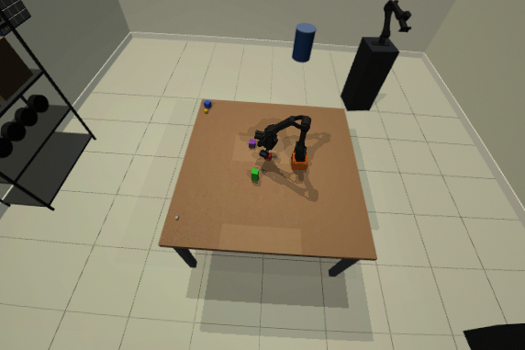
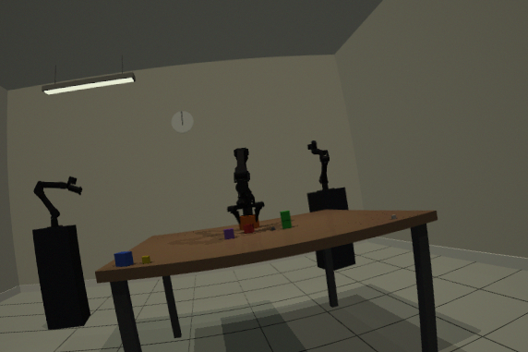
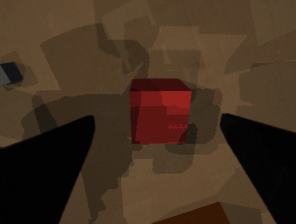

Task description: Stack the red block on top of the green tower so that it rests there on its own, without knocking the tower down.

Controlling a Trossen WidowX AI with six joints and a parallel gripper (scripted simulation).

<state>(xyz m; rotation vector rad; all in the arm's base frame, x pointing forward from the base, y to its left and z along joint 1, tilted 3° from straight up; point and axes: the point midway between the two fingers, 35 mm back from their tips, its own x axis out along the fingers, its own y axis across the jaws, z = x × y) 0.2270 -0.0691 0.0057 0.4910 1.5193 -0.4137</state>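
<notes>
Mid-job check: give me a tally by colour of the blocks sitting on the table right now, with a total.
Red block: 1
Green tower: 1
Purple block: 1
Blue block: 1
Yellow block: 1
Total: 5, counting the tower as one item. The open tool holds none of them.

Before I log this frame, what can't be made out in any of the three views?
- Finger bases of the open gripper: cut off by the wrist view's lower edge; a dark blur in the top view.
- Red block: in the top view mostly covered by the gripper.
- Green tower: outside the wrist view; its block count is too small to tell in the top view.
- White speck near the table edge: too small to identify.
</notes>
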